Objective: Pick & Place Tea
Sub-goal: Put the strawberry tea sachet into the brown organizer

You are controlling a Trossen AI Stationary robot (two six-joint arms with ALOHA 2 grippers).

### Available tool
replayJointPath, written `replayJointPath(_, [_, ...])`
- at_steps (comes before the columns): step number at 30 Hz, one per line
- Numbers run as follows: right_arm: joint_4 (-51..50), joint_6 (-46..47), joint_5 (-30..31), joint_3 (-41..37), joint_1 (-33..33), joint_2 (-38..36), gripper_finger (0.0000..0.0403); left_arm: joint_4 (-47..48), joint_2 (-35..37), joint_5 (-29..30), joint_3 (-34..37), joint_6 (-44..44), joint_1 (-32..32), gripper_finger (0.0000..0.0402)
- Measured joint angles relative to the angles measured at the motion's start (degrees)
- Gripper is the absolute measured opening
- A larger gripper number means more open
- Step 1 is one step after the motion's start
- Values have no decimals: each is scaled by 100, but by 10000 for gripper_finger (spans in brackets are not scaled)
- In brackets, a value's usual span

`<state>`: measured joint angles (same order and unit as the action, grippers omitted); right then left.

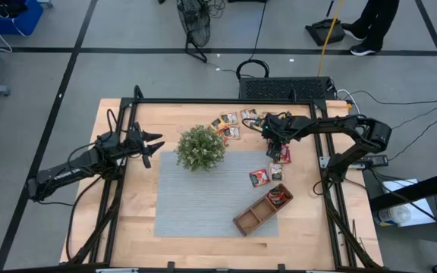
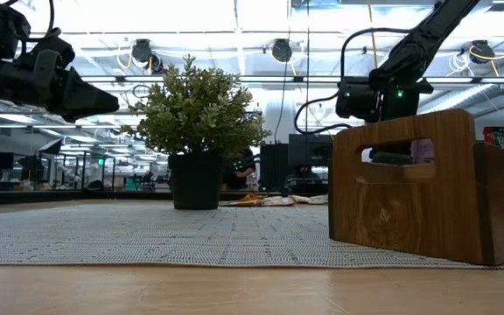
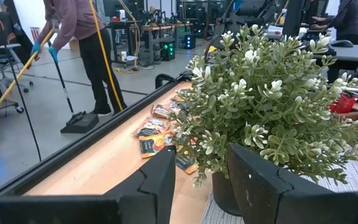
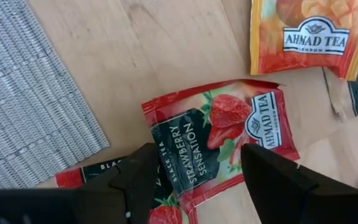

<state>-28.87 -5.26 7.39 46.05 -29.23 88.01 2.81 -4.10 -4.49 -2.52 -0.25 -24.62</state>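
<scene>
Small flat tea sachets lie scattered on the wooden table beyond the plant [image 1: 226, 125] and near my right gripper [image 1: 284, 154]; two rest at the grey mat's edge [image 1: 260, 177]. My right gripper [image 4: 197, 180] is open and points down over a red strawberry sachet [image 4: 219, 134] that lies flat, one finger on either side, touching nothing. That gripper also shows in the high view [image 1: 274, 142]. An orange sachet [image 4: 306, 37] lies just past it. My left gripper [image 1: 149, 144] waits open beside the potted plant [image 1: 200, 148].
The brown wooden tray [image 1: 250, 218] sits slanted at the mat's near right corner, with red sachets in its far compartment [image 1: 279, 195]. The grey mat [image 1: 196, 201] covers the table's middle. A person sweeps the floor beyond the far edge [image 3: 79, 37].
</scene>
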Motion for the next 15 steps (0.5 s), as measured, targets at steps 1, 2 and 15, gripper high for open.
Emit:
replayJointPath(1, [36,-24,-4,-24,0,0,212,0,0,0,2,0,0,147])
replayJointPath(2, [63,-39,-7,-50,0,0,212,0,-1,0,0,0,2,147])
replayJointPath(15, [384,-33,21,-194,-33,-9,149,0,-2,0,0,0,0,147])
